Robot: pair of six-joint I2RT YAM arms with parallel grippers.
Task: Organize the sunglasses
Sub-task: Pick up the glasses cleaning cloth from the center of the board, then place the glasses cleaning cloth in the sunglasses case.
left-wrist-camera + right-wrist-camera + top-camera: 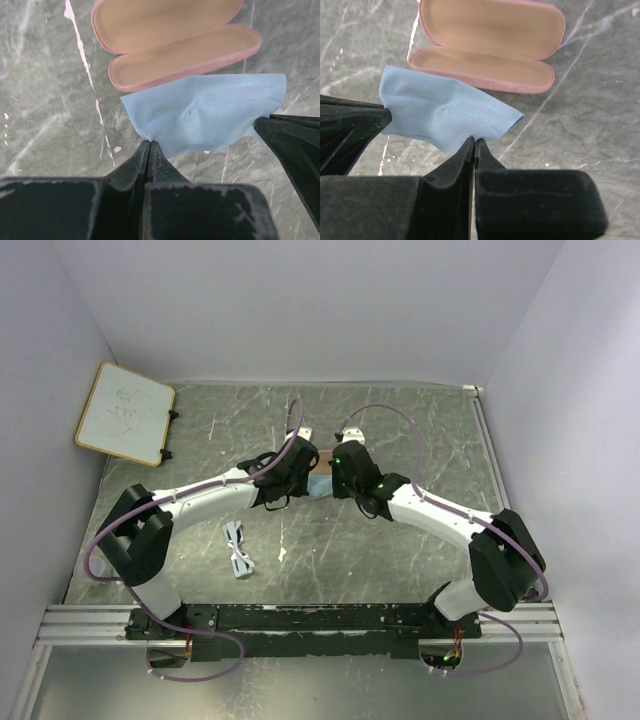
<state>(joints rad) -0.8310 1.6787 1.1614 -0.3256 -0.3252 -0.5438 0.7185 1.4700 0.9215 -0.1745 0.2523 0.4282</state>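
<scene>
I see a grey-green marbled table (400, 540). A thin white-framed pair of sunglasses (238, 550) lies on its near left part, well apart from the open tan-pink oblong case (485, 45) at the middle. A light blue cloth (210, 110) is held up off the table by both my grippers, just in front of the case's near rim. A wood-framed whiteboard (125, 412) occupies the far left corner.
</scene>
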